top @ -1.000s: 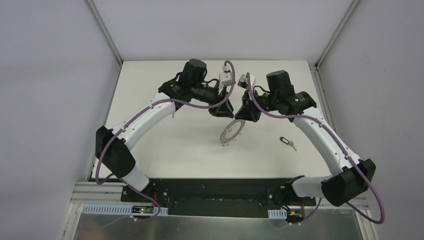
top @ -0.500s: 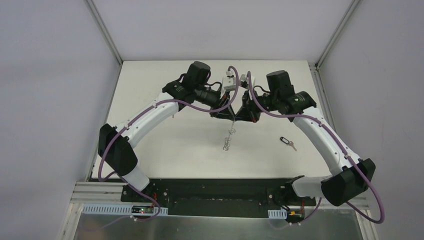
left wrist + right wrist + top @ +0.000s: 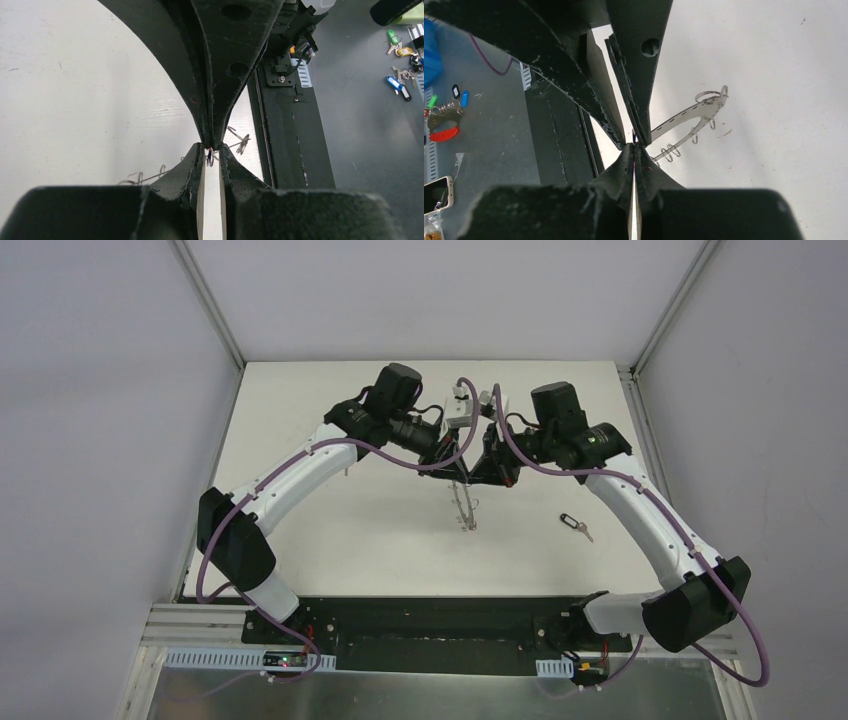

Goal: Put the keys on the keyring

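Right gripper (image 3: 633,148): clenched, no gap between its two black fingers (image 3: 620,167). The rim of the flat grey metal keyring with small wire loops on its outer edge (image 3: 686,118) runs straight into their tips, so it grasps the keyring.
Left gripper (image 3: 212,153): its black fingers (image 3: 192,169) stand a narrow slit apart, with the white table top (image 3: 340,530) showing through. The tips flank a small dark bit (image 3: 210,158) right at the right gripper's tip. Cannot tell whether they pinch it or only stand beside it, nor what the bit is.
Gripper relation: nose to nose, tips touching or just apart, above the far middle of the table.
Keyring position: raised off the table, hanging from the point where the tips meet and reaching toward the near edge. Edge-on in the top view; in the right wrist view it curves away to the right, tilted.
Wire loops (image 3: 667,151): several hang along the keyring's rim, close under the fingertips.
Black-headed key with short silver blade (image 3: 572,524): lies flat on the table, right of the keyring and well apart from it, beside the right arm.
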Action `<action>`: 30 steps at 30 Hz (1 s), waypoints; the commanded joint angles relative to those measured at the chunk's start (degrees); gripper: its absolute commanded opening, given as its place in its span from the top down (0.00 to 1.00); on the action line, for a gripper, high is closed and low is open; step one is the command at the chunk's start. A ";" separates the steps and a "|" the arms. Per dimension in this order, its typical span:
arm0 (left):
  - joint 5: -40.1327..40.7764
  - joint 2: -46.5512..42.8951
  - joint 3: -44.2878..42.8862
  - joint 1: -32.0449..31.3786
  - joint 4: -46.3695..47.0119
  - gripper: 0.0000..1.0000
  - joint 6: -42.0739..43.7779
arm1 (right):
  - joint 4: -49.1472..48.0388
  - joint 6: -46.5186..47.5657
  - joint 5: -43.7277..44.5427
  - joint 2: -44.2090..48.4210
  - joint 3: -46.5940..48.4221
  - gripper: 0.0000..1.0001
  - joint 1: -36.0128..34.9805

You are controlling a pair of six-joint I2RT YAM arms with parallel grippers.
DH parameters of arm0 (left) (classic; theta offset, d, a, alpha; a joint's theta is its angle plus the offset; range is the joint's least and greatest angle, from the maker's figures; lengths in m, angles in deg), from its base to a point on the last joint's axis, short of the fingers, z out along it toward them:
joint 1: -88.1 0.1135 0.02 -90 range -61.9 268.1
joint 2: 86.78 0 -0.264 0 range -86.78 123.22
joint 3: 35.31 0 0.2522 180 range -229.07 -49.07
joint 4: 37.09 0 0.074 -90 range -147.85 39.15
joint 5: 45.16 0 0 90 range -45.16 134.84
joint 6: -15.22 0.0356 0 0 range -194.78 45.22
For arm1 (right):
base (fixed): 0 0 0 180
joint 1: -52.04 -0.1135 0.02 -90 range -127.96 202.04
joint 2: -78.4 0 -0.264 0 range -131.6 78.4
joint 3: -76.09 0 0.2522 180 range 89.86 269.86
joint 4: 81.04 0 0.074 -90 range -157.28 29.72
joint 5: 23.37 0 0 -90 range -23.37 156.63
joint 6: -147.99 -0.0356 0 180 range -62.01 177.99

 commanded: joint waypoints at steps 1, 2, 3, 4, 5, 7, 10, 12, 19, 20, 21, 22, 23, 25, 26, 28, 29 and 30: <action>-2.35 0.11 -1.81 -0.59 -5.37 0.96 4.13 | -1.85 -0.18 -2.14 0.45 1.66 1.00 0.51; -2.47 0.15 -1.86 -0.59 -6.01 0.96 4.53 | -1.87 -0.14 -2.21 0.49 1.65 1.00 0.57; -2.61 0.19 -1.90 -0.58 -6.54 0.95 4.84 | -1.82 -0.05 -2.28 0.47 1.65 1.00 0.61; -2.68 0.26 -2.01 -0.59 -7.01 0.95 5.14 | -1.86 -0.09 -2.32 0.41 1.59 1.00 0.62; -2.70 0.34 -2.23 -0.59 -7.39 0.96 5.40 | -1.81 -0.12 -2.44 0.35 1.62 1.00 0.64; -2.83 0.68 -2.73 -0.59 -8.52 0.98 5.93 | -1.81 -0.13 -2.58 0.29 1.64 1.00 0.64; -3.04 1.22 -4.00 -0.59 -10.38 1.00 7.02 | -1.80 -0.04 -2.50 0.25 1.50 1.00 0.70; -3.30 1.46 -4.41 -0.59 -11.31 0.99 7.60 | -1.80 -0.04 -2.42 0.24 1.56 1.00 0.73; -4.05 2.12 -5.12 -0.59 -13.36 0.89 9.08 | -1.85 -0.04 -2.65 0.17 1.51 1.00 0.92; -3.95 2.13 -5.07 -0.59 -12.98 0.89 8.83 | -1.89 -0.11 -2.79 0.08 1.50 1.00 0.88; -3.98 2.19 -5.07 -0.59 -12.31 0.89 8.17 | -1.93 -0.13 -2.84 0.03 1.49 1.00 0.93; -3.85 2.21 -5.19 -0.59 -11.58 0.89 7.64 | -1.98 -0.21 -2.91 -0.05 1.57 1.00 0.89; -3.81 2.29 -5.24 -0.59 -11.22 0.90 7.06 | -1.98 -0.22 -2.93 -0.02 1.51 1.00 0.94; -3.86 2.30 -5.24 -0.59 -9.78 0.90 6.04 | -2.04 -0.22 -2.94 0.02 1.50 1.00 0.88; -3.96 2.30 -5.17 -0.59 -9.10 0.91 5.30 | -2.06 -0.22 -2.86 0.07 1.39 1.00 0.93; -3.98 2.47 -5.09 -0.59 -7.44 0.91 3.55 | -2.09 -0.27 -2.85 0.07 1.26 1.00 0.92; -4.06 2.55 -5.10 -0.59 -6.84 0.91 2.94 | -2.21 -0.29 -2.93 0.15 1.21 1.00 0.95; -4.19 2.64 -5.08 -0.59 -6.24 0.91 2.29 | -2.16 -0.30 -2.94 0.15 1.12 1.00 0.91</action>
